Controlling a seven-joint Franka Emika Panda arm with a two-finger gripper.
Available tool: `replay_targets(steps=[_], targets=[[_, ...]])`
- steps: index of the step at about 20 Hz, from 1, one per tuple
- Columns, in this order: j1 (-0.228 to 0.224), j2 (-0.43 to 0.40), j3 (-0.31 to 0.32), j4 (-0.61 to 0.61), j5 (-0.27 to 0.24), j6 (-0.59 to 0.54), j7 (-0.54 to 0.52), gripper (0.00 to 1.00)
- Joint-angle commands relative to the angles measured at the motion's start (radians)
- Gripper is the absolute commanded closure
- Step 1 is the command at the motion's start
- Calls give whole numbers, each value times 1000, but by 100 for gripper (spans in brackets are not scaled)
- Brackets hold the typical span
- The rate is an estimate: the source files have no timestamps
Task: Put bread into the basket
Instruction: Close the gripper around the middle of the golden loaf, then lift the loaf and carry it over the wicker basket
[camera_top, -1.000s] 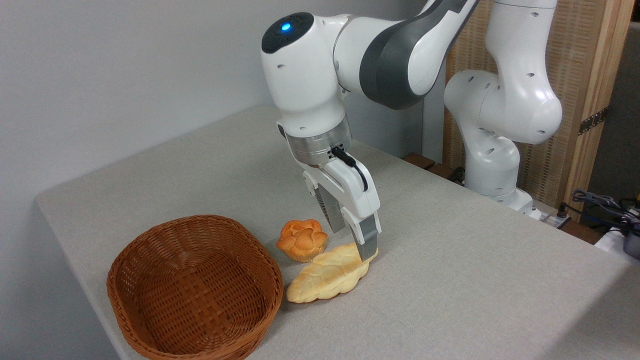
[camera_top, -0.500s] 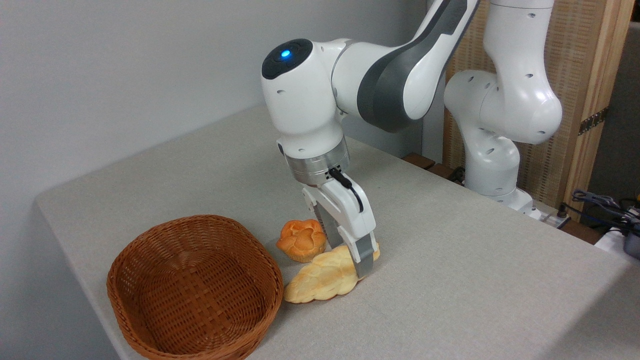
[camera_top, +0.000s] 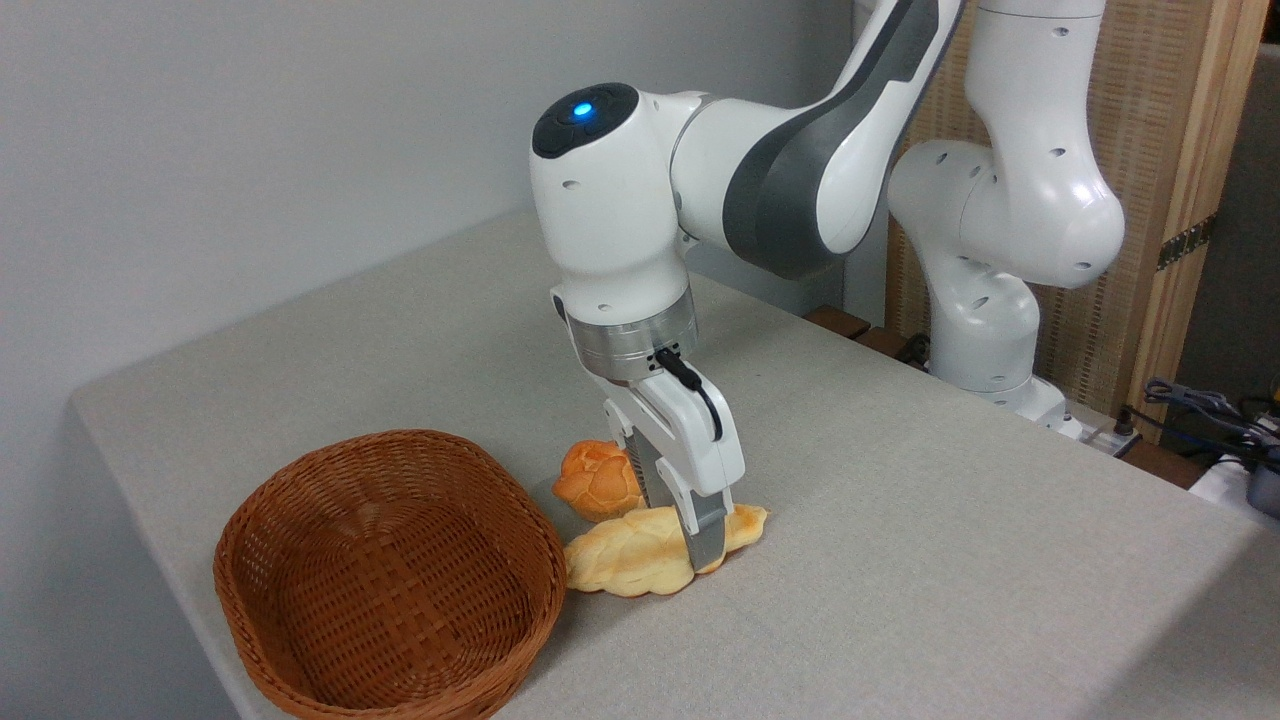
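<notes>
The bread (camera_top: 622, 555), a long pale golden braided loaf, lies flat on the grey table just right of the basket (camera_top: 300, 655), with its left end touching the wicker wall. The basket is an oval reddish-brown one with low sides and nothing inside. My gripper (camera_top: 683, 535) is lowered onto the right half of the loaf, open. The near finger (camera_top: 706, 535) stands in front of the loaf. The far finger is mostly visible behind the loaf, only its tip hidden by the bread.
A small round orange flower-shaped bun (camera_top: 592, 482) sits right behind the loaf, partly hidden by the gripper. The table's front-left edge (camera_top: 150, 520) runs close to the basket. Cables and gear (camera_top: 1215, 420) lie at the far right beyond the robot base.
The gripper has come down and moved slightly left, from the loaf's right tip to astride its right half. The loaf has swung flatter, its right end lower and its left end against the basket.
</notes>
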Motion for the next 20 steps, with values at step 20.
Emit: replay_targets(steps=[20], targets=[[-12, 172, 9, 596, -163, -370, -79, 60]])
